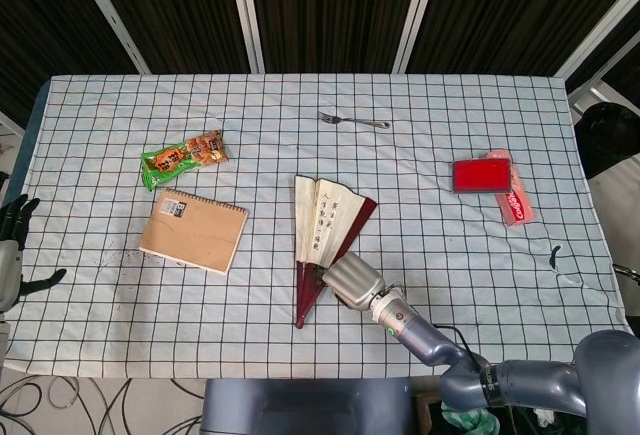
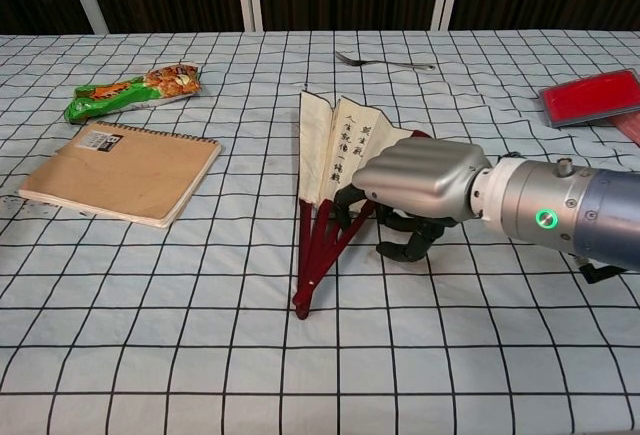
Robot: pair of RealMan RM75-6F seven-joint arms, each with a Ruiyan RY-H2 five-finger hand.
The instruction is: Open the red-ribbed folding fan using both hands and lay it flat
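Note:
The folding fan (image 1: 326, 223) lies partly spread in the middle of the table, cream paper with black writing above dark red ribs (image 2: 322, 245) that meet at a pivot near the front. My right hand (image 2: 420, 187) reaches in from the right over the fan's right side. Its curled fingers (image 2: 347, 217) press on the outer red ribs, and its thumb hangs apart over the cloth. In the head view the same right hand (image 1: 349, 281) covers the ribs' right edge. My left hand (image 1: 12, 243) hovers over the table's left edge, fingers apart and holding nothing.
A brown spiral notebook (image 1: 192, 230) and a green snack packet (image 1: 183, 159) lie left of the fan. A fork (image 1: 353, 119) lies behind it. A red case (image 1: 481, 174) and a pink tube (image 1: 516, 202) sit far right. The checked tablecloth (image 1: 430, 235) covers the table.

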